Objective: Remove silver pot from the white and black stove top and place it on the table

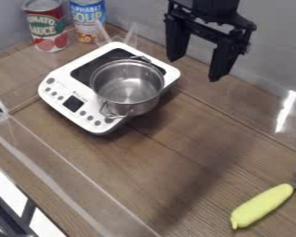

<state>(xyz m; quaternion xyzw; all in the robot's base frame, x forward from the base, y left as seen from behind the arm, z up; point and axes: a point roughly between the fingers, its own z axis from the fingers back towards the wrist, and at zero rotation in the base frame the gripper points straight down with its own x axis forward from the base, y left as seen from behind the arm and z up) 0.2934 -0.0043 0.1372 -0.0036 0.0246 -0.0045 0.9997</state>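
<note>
Shiny round steel pot [126, 87] on glossy white stove top [67, 88]

So the stove top [79, 93] is sitting on the bench [176, 176], toward the back left part of it. The silver pot [126, 88] is resting right on the stove top, filling most of its cooking surface. Two cans [64, 23] are standing side by side just behind the stove top, at the bench's back edge. The pincer [200, 56] is hanging to the right of the stove top, a bit behind it, not touching the pot. A long vegetable-looking thing [262, 205] is lying well in front and to the right of the stove top, near the bench's front right corner.
</note>
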